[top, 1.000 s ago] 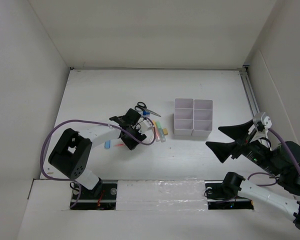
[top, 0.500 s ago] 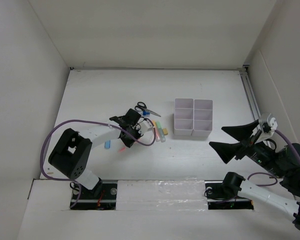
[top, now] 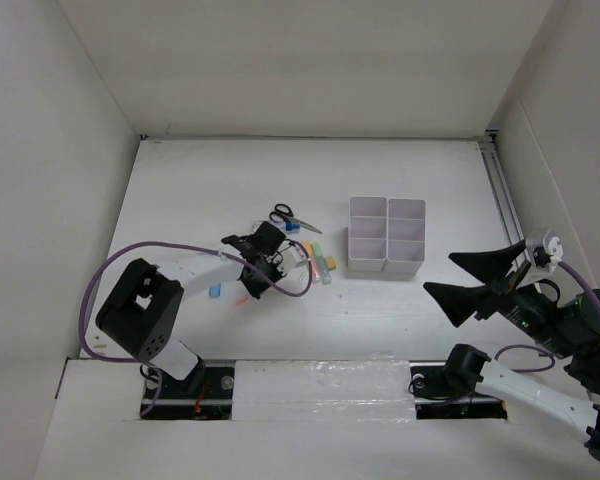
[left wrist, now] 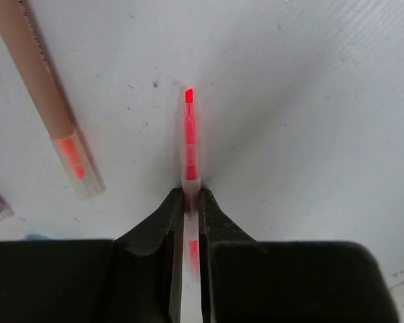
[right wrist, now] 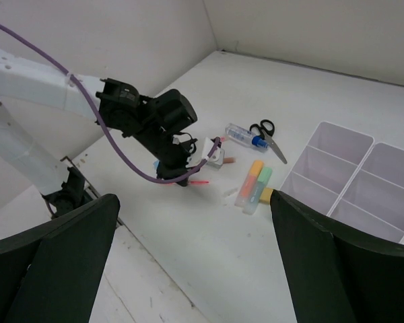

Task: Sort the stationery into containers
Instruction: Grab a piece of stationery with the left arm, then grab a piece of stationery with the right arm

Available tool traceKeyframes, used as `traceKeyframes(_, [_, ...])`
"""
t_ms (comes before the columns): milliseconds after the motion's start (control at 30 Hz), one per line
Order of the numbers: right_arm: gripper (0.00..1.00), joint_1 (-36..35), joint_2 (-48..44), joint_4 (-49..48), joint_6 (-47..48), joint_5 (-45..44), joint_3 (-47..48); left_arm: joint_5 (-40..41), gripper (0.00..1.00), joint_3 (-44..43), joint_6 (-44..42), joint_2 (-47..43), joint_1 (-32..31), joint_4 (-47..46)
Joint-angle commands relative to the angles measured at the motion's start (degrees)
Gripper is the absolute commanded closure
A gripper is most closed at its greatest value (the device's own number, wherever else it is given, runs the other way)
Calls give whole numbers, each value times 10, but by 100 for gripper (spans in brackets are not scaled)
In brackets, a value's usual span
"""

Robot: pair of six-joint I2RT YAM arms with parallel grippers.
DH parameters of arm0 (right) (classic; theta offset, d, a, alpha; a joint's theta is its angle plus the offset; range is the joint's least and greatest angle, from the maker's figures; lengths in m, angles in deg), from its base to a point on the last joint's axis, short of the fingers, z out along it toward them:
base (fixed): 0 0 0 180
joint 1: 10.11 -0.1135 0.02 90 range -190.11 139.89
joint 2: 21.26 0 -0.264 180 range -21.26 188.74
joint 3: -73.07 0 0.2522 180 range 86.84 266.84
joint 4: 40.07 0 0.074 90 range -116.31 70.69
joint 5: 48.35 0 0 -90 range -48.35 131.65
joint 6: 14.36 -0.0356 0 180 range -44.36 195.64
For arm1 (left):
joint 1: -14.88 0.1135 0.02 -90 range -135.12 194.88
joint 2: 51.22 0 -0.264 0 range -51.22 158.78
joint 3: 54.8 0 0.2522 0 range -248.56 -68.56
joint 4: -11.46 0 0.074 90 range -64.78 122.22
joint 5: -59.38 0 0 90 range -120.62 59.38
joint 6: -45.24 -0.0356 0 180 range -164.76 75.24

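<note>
Red pen (left wrist: 190, 145): thin, on the left part of the white table (left wrist: 323, 101), tip sticking out
Left gripper (left wrist: 190, 198): squeezed tight on the red pen
Highlighters (top: 323, 262): just beside, lying flat
Organiser (top: 386, 236): farther right
Right gripper (top: 438, 273): fingers wide apart, holding nothing

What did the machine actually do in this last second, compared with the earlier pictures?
The left end effector closed its fingers on the thin red pen; a second ago they were apart. The right end effector drifted a little to the right, still wide open and empty. The scissors, highlighters and white organiser stayed where they were.
</note>
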Motion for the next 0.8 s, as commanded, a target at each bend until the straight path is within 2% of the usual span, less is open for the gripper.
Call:
traceKeyframes(0, [0, 1, 8, -22, 4, -9, 4, 30, 100, -6, 18, -17, -23, 68])
traceKeyframes(167, [0, 1, 23, -22, -2, -30, 4, 37, 100, -68, 49, -38, -23, 100])
traceKeyframes(233, [0, 1, 23, -17, -2, -43, 10, 17, 100, -81, 59, -50, -31, 117])
traceKeyframes(333, [0, 1, 23, -17, -2, -66, 10, 62, 100, -81, 82, -66, -57, 122])
traceKeyframes(433, [0, 1, 44, -17, -2, -77, 16, 129, 100, -96, 119, -80, -57, 117])
traceKeyframes(500, [0, 1, 59, -17, -2, -83, 16, 219, 100, -111, 172, -88, -57, 110])
traceKeyframes(600, [2, 1, 101, -23, -23, -89, 7, 300, 100, -150, 203, -101, -49, 102])
traceKeyframes(633, [4, 1, 122, -35, -35, -78, 2, 332, 100, -174, 239, -101, -33, 102])
traceKeyframes(733, [5, 1, 155, -76, -43, -50, -29, 360, 100, -223, 307, -78, -10, 139])
traceKeyframes(767, [5, 1, 169, -87, -51, -43, -34, 360, 100, -254, 366, -66, -2, 156])
